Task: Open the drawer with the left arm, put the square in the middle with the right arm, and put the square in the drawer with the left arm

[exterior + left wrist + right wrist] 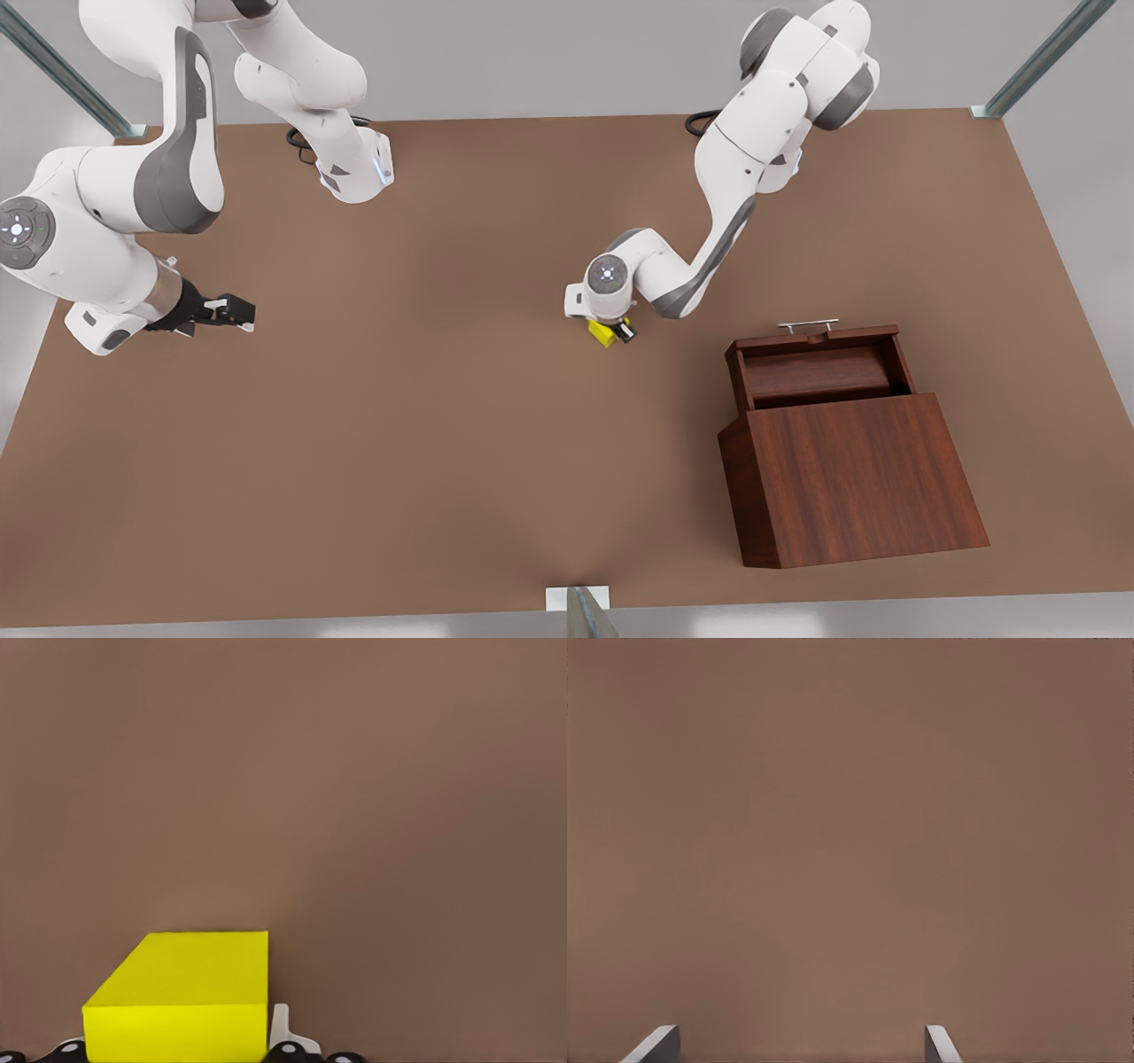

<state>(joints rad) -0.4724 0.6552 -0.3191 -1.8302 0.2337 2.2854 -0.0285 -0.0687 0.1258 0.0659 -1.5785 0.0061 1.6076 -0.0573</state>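
Square [604,332] in left hand [611,334], mid-table, drawer [815,363] open, right hand [232,312] apart.

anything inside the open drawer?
The drawer is pulled out and its visible floor is bare wood. Its rear part is covered by the wooden box. The yellow cube sits at the left gripper, mid-table.

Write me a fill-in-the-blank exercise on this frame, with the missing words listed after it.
1. The left tool is at the ____ square in the middle of the table.
2. The drawer of the wooden box is ____, its silver handle toward the arms' bases.
3. The right tool, waiting on the front view's left, has its fingers ____.
4. The inside of the drawer is ____.

Missing words: yellow; open; open; empty
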